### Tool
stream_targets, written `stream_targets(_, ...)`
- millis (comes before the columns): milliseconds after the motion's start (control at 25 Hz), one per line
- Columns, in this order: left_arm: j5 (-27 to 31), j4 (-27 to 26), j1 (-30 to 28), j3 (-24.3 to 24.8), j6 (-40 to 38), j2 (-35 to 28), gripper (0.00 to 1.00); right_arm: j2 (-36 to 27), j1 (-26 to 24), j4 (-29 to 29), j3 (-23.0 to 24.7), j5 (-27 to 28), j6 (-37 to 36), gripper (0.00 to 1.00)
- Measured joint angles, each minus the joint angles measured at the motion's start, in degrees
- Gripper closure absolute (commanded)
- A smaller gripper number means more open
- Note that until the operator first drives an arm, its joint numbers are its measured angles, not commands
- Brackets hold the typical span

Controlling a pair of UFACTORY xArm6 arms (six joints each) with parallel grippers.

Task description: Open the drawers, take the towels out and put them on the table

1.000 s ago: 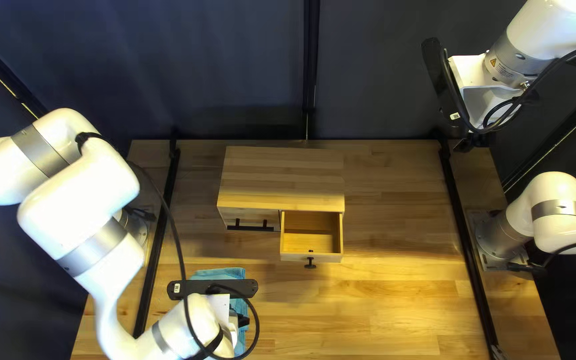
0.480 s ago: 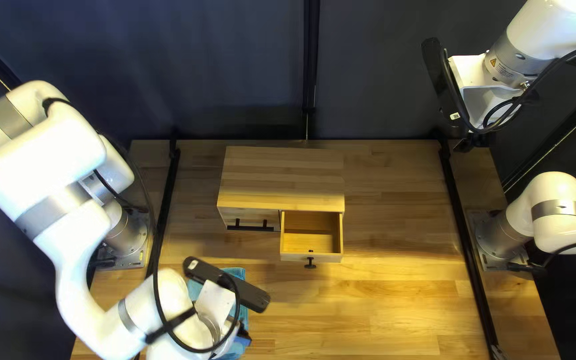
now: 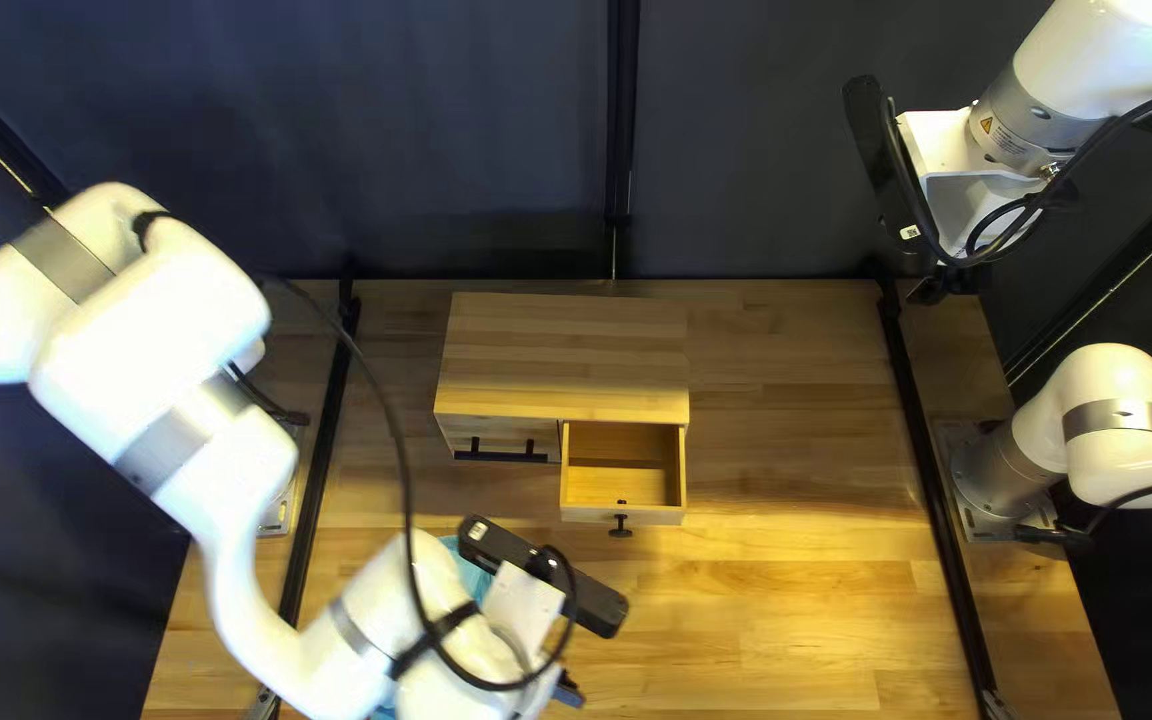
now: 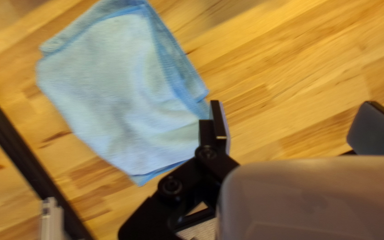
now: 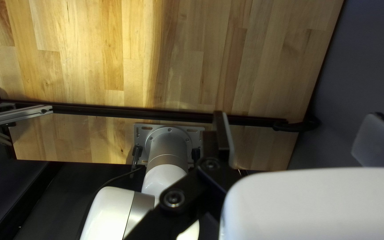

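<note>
**Blue towel on counter, right drawer open**

Blue towel (image 4: 118, 90) lies folded and flat on the counter (image 3: 786, 600), near its front-left corner, close to the black rail (image 4: 12, 133). In the top left view it is mostly hidden under the left arm's wrist.

Left hand (image 4: 295, 120): open, holding nothing. It hangs above the counter with bare wood between the fingers. The towel sits to one side, its edge passing behind one fingertip.

Wooden drawer cabinet (image 3: 561, 355) stands mid-counter. Right drawer (image 3: 623, 480) is pulled out, wooden bottom showing, knob (image 3: 620, 525) facing front. Left drawer (image 3: 496, 437) is shut.

Right hand (image 5: 298, 140): open, holding nothing, raised over the counter's right edge above its own arm base (image 5: 168, 140).
</note>
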Motion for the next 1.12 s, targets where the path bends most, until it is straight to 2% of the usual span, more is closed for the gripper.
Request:
stream_targets(280, 1.93, 3.25, 2.45, -7.52, -2.87, 5.92, 0.0, 0.0, 0.0, 0.0, 0.0, 0.0, 0.0, 0.0)
stream_targets(520, 2.81, 5.7, 4.43, -10.94, -4.12, 9.01, 0.0, 0.0, 0.0, 0.0, 0.0, 0.0, 0.0, 0.0)
stream_targets(680, 2.67, 7.36, 5.66, -10.28, -5.45, 9.31, 0.0, 0.0, 0.0, 0.0, 0.0, 0.0, 0.0, 0.0)
stream_targets(1120, 1.56, 11.79, 9.39, -4.23, -9.08, 6.21, 0.0, 0.0, 0.0, 0.0, 0.0, 0.0, 0.0, 0.0)
